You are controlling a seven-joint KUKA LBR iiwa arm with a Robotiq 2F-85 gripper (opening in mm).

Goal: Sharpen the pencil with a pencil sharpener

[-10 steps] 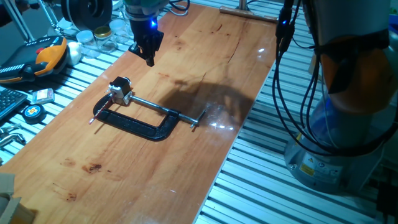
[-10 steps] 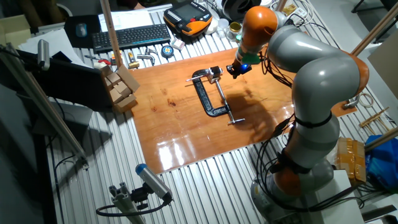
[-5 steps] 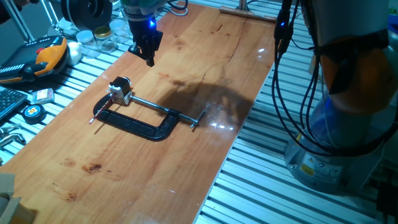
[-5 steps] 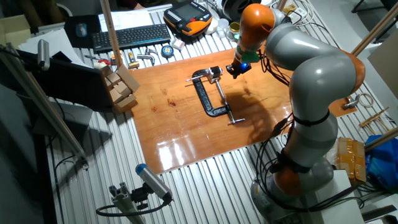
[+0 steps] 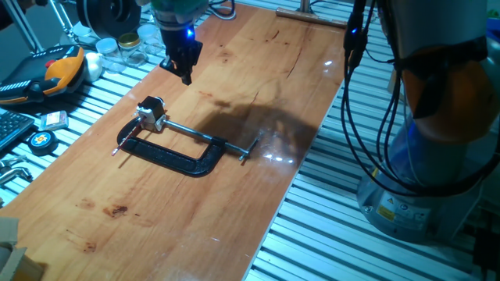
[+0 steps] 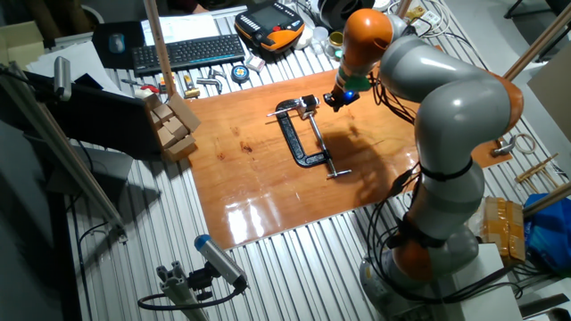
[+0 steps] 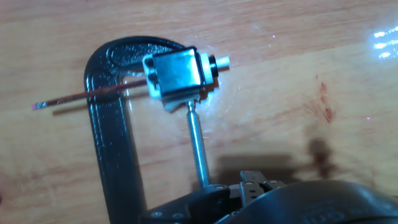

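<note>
The pencil sharpener [image 7: 177, 71], a small silvery block, is held in the jaw of a black C-clamp [image 7: 112, 149] lying flat on the wooden board. It also shows in both fixed views, as the pencil sharpener [image 5: 151, 112] and the pencil sharpener [image 6: 309, 104]. The pencil [image 7: 93, 95], a thin reddish-brown stick, lies across the clamp frame with one end at the sharpener. My gripper [image 5: 187, 76] hangs above the board a short way beyond the sharpener, touching nothing. Its dark fingers look pressed together. The gripper [image 6: 331, 100] sits just right of the sharpener.
The clamp's steel screw rod [image 5: 205, 137] runs across the board [image 5: 258, 94]. A keyboard [image 6: 183, 52], an orange and black pendant [image 5: 58, 66], jars [image 5: 129, 45] and small tools lie beside the board. Wooden blocks [image 6: 174, 125] stand at its far corner.
My gripper has drifted slightly, a little nearer the sharpener. The clamp, sharpener and pencil have not moved.
</note>
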